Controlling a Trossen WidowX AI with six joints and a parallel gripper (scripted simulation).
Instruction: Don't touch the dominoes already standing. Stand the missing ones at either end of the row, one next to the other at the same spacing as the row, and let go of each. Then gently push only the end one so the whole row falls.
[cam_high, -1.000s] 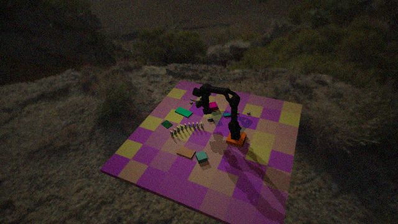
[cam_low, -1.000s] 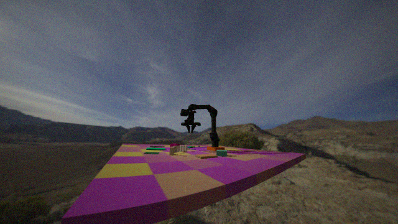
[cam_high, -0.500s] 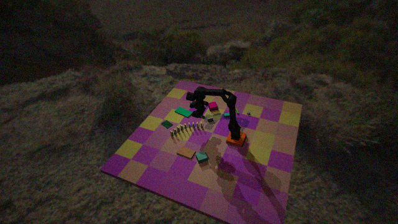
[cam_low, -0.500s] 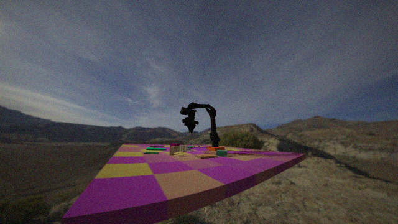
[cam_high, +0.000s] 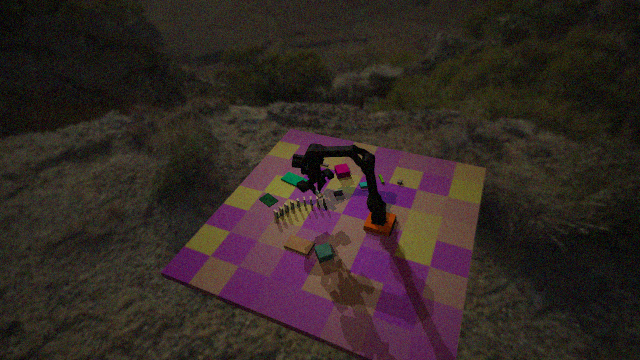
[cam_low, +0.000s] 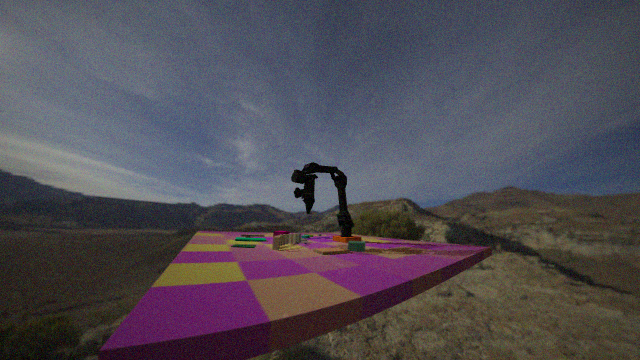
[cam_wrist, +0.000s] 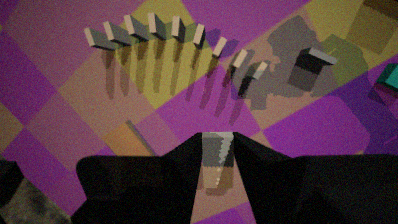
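A curved row of several upright pale dominoes (cam_high: 298, 204) (cam_low: 286, 241) (cam_wrist: 156, 27) stands on the checkered board, with long shadows beside it. My gripper (cam_high: 318, 192) (cam_low: 308, 212) (cam_wrist: 217, 137) points down and is shut on a grey domino (cam_wrist: 212, 150), held between the fingertips. It hangs well above the board; in the top view the tips overlap the near-base end of the row. Another domino (cam_high: 339, 193) (cam_wrist: 322, 56) rests apart from the row, beyond its near-base end; whether it stands on its short end is unclear.
A magenta block (cam_high: 342, 170), green slab (cam_high: 294, 179) (cam_low: 250, 239), dark green slab (cam_high: 268, 200) (cam_low: 243, 246), tan slab (cam_high: 299, 245) (cam_wrist: 129, 140) and teal block (cam_high: 324, 252) (cam_low: 356, 246) lie around the row. A small cyan block (cam_high: 363, 184) lies near the orange arm base (cam_high: 372, 226).
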